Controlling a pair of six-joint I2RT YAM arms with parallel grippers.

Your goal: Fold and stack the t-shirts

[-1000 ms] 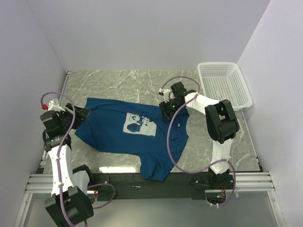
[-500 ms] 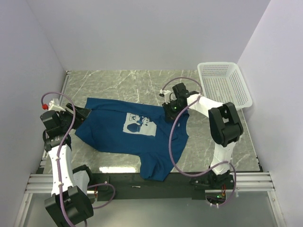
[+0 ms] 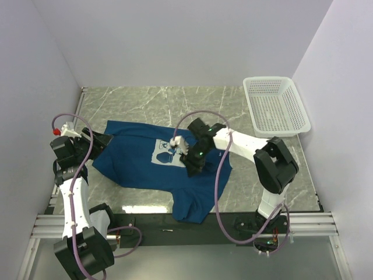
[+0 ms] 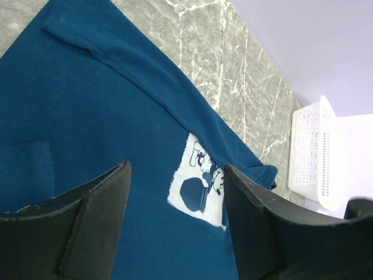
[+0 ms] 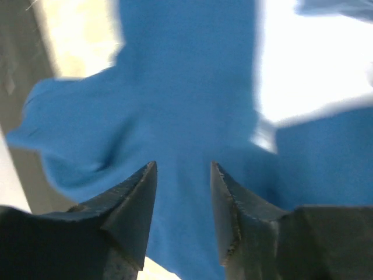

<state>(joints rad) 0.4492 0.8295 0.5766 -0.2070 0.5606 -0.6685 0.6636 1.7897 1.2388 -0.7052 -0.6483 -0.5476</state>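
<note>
Dark blue cotton t-shirt (image 3: 140, 169), long axis left-right; right jaws half-parted above its centre, left jaws wide at frame-left edge.

Right gripper (image 3: 192, 165): over the shirt (image 3: 137, 166), print (image 3: 168, 153) just beside it, toward the left arm.
Left gripper (image 3: 106, 140): at the shirt's edge.
Basket (image 3: 274, 108): well apart from both grippers.

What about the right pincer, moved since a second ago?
Yes. The right pincer swung left, away from the white plastic mesh basket, further over the dark blue cotton t-shirt.
</note>
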